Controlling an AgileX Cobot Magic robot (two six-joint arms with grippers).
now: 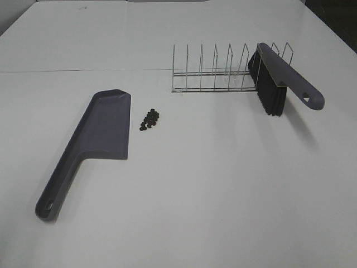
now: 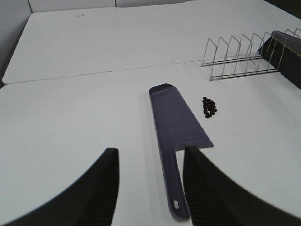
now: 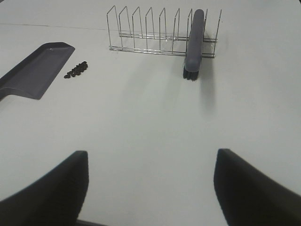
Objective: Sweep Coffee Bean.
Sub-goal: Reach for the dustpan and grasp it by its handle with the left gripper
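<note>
A small cluster of coffee beans [image 1: 149, 119] lies on the white table just right of the grey-purple dustpan [image 1: 103, 125], which lies flat with its handle toward the front left. The brush [image 1: 284, 78] leans in the right end of the wire rack [image 1: 223, 70], black bristles down. Neither gripper shows in the exterior view. In the left wrist view my left gripper [image 2: 150, 150] is open and empty, with the dustpan [image 2: 176, 117] and the beans [image 2: 209, 106] ahead of it. My right gripper [image 3: 151, 151] is open and empty, facing the brush [image 3: 194, 42], the beans [image 3: 76, 70] and the dustpan [image 3: 37, 70].
The wire rack [image 3: 150, 33] has several upright dividers and stands at the back right of the table. A seam [image 1: 83, 71] runs across the table behind the dustpan. A dark area lies past the table's far right corner [image 1: 334, 22].
</note>
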